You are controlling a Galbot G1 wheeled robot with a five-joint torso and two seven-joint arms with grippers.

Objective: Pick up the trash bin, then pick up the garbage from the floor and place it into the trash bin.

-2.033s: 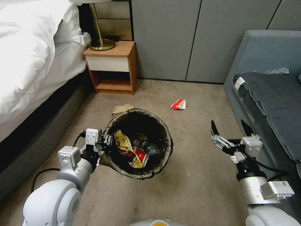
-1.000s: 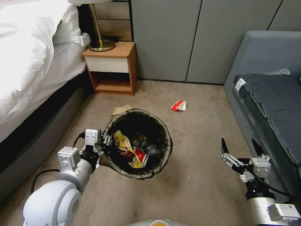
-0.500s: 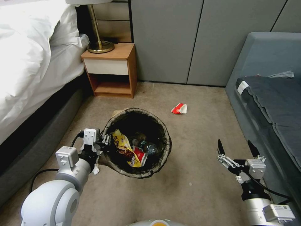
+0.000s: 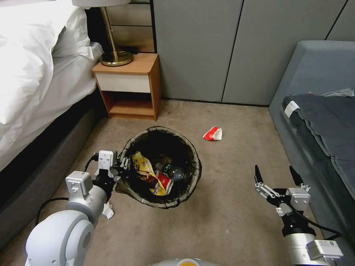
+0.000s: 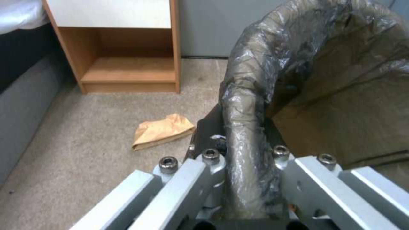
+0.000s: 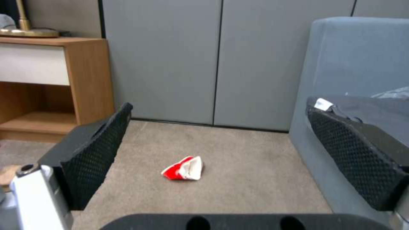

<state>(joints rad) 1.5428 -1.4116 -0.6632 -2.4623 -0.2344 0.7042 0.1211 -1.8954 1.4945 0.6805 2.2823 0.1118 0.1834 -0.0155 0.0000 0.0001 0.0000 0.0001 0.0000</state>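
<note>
head: high, downward | wrists: low, forward | shared: nightstand (image 4: 127, 85)

bottle (image 4: 173, 172) in trash bin (image 4: 192, 155) | wrapper (image 4: 213, 133) right-behind bin | nightstand (image 4: 130, 85) behind

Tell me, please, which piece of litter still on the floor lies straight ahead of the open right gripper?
The red-and-white crumpled wrapper, framed between the right gripper fingers. The brown paper lies behind the trash bin; the white tissue sits beside the left arm.

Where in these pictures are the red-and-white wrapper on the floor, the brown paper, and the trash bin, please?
red-and-white wrapper (image 6: 184, 168): right wrist view, on its crumpled middle.
brown paper (image 5: 161, 130): left wrist view, on its flat middle.
trash bin (image 4: 196, 162): head view, on its bag-covered rim.
</note>
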